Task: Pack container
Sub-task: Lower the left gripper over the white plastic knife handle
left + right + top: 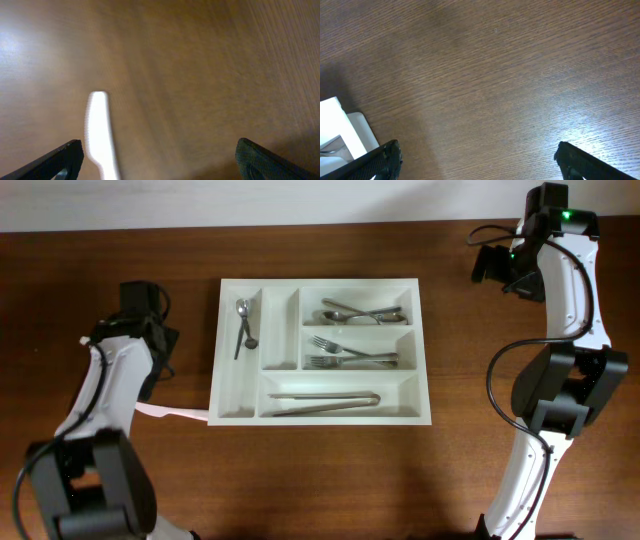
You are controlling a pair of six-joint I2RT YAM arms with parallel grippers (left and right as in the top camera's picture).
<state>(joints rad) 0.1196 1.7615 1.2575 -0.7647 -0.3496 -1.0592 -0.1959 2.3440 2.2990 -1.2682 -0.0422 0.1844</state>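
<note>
The brown wood surface is carrying everything. Nearest, at the front edge, the two arm bases are standing, L arm on the left side and R arm on the right side. Both are leaning toward the far side.

A bit farther in, a white plastic utensil is lying flat on the surface, just beside the front-left corner of the tray. One end is coming up to the tray wall, but I cannot tell if it is really touching. In the L wrist view this utensil is showing blurred, below the L jaws and close to one finger. The L jaws are standing wide spread, w/ nothing pinched.

The tray is sitting approx. in the middle of the surface, btw. the two arms, flat, w/ its long side going left to right. In its front long compartment, tongs are lying. Behind them, forks are lying in the middle-right compartment and spoons in the far-right one. In the leftmost upright compartment two spoons are lying.

Farthest, near the far-right corner of the surface, the R jaws are hanging over bare wood, also wide spread and pinching nothing. In the R wrist view only a tray corner is appearing at the lower left, apart from the fingers.
</note>
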